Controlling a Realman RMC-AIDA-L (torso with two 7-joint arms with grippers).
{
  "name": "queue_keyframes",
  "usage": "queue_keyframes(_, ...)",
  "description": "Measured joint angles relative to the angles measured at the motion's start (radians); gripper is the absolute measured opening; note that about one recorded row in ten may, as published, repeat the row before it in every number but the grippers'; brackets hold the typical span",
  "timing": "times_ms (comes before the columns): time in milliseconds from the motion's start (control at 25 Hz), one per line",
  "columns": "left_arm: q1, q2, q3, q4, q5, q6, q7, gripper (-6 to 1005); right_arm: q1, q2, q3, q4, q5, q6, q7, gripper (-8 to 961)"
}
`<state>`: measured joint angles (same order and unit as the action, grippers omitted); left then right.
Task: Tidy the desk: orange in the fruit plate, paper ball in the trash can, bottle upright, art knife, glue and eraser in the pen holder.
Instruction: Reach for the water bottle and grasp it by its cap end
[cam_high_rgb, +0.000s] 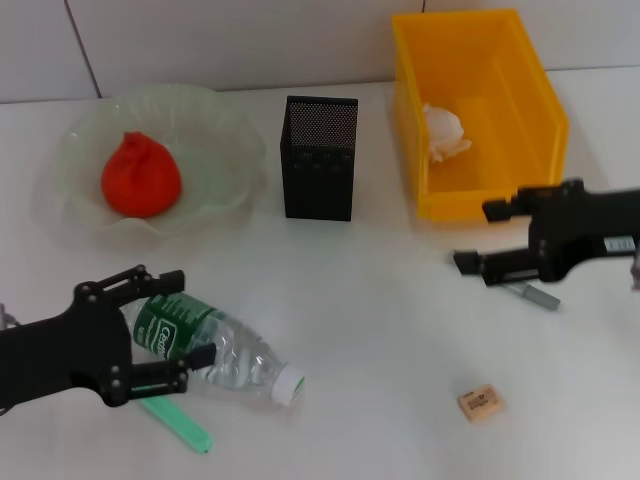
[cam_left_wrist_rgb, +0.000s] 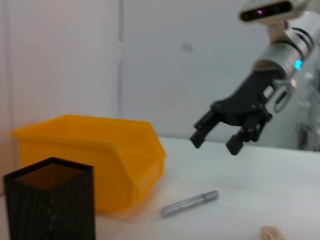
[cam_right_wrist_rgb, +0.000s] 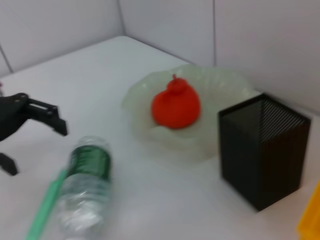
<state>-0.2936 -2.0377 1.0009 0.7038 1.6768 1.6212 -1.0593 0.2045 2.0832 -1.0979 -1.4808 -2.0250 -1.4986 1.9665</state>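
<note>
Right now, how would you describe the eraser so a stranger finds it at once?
Start at the trash can and come toward the robot, past the right gripper and the grey pen. The eraser lies alone there: a tiny tan block.

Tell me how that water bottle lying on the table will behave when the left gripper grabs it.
The bottle lies on its side below the open left gripper's fingers. Being round, it will probably roll if nudged. It looks clear and nearly empty, so likely light, and its thin plastic may dent and slip under a squeeze.
</note>
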Motion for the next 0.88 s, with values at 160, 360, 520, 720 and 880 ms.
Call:
queue_keyframes(160, -0.039, -0.014, 0.016, 0.078, 0.09, 0.023, 0.015, 863, -0.019, -0.003, 0.051, 0.159, 0.136, -0.03, -0.13, 800)
queue_keyframes(360, -0.123, -0.024, 0.051, 0.164, 0.176, 0.057, 0.019, 862, -0.001, -0.004, 0.181, 0.309, 0.202, -0.117, -0.232, 799)
queue_keyframes(520, -0.183, -0.026, 0.084, 0.198, 0.223, 0.055, 0.02, 862, 0.007, -0.005, 0.271, 0.388, 0.201, -0.182, -0.304, 798)
queue_keyframes(720, -0.258, -0.032, 0.185, 0.279, 0.309, 0.028, 0.019, 862, -0.011, -0.007, 0.348, 0.472, 0.198, -0.244, -0.415, 797)
queue_keyframes(880, -0.278, -0.034, 0.351, 0.392, 0.404, -0.019, -0.027, 862, -0.018, -0.009, 0.41, 0.539, 0.198, -0.266, -0.471, 796)
